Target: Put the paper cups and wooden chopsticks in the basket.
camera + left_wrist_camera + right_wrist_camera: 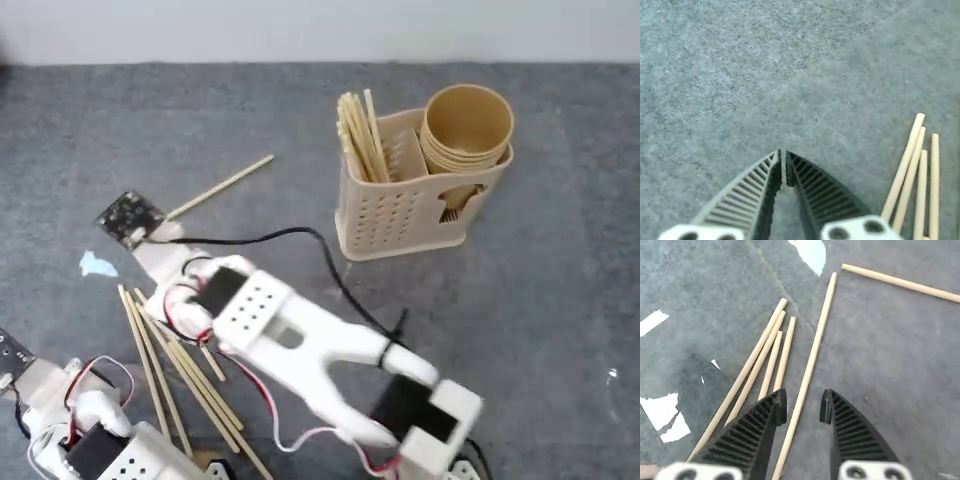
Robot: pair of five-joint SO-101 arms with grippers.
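Note:
A cream perforated basket (400, 215) stands at the back right, holding stacked paper cups (467, 125) and a bundle of chopsticks (360, 135). Several loose wooden chopsticks (150, 350) lie fanned on the grey mat at the front left. A single chopstick (220, 187) lies farther back. My right gripper (803, 402) is open low over the mat, its fingers either side of one chopstick (812, 347), with the other chopsticks (767, 360) just beside it. My left gripper (783, 157) is shut and empty over bare mat, with a few chopstick ends (917, 165) off to its side.
The right arm (300, 340) stretches from the front right across to the loose chopsticks, trailing a black cable (300, 235). The left arm (70, 420) sits at the front left corner. A pale blue scrap (97, 265) and white paper bits (657, 410) lie on the mat.

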